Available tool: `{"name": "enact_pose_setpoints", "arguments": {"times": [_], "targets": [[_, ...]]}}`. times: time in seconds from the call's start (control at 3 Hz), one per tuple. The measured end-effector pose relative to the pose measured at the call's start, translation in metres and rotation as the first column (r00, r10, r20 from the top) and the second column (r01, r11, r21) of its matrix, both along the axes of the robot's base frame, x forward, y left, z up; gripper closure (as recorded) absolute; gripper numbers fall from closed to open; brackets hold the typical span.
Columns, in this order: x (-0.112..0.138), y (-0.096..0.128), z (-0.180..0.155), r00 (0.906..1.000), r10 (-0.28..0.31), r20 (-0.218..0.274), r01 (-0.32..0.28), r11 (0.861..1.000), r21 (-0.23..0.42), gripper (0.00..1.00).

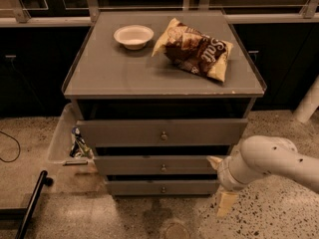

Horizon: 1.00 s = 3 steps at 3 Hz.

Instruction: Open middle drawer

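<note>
The middle drawer (149, 165) is the grey front with a small round knob (163, 168), between a taller top front (124, 132) and a narrow bottom front (139, 187). It looks closed, with dark gaps above and below it. My gripper (221, 181) hangs off the white arm (269, 163) at the cabinet's lower right, next to the right end of the middle front and to the right of its knob. Its two beige fingertips (226, 203) stand apart, open and empty.
A white bowl (133, 36) and a chip bag (195, 49) lie on the cabinet top (109, 73). A clear bin (64, 138) with wrappers stands at the cabinet's left. A black bar (31, 203) lies on the speckled floor at lower left. A white post (310, 102) stands at the right.
</note>
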<state>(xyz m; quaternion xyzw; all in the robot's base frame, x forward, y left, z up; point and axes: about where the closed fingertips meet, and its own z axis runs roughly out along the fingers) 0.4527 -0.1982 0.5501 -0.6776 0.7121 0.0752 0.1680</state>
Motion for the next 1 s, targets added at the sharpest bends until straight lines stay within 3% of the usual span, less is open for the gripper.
{"name": "enact_pose_setpoints", "arguments": {"times": [0.33,0.67,1.0], "targets": [[0.026,0.003,-0.059,0.9918,0.081,0.098,-0.083,0.996,0.016,0.00],[0.026,0.003,-0.060,0.9918,0.082,0.098,-0.084,0.996,0.016,0.00],[0.023,0.013,-0.073,0.9929,0.101,0.063,-0.104,0.994,0.034,0.00]]}}
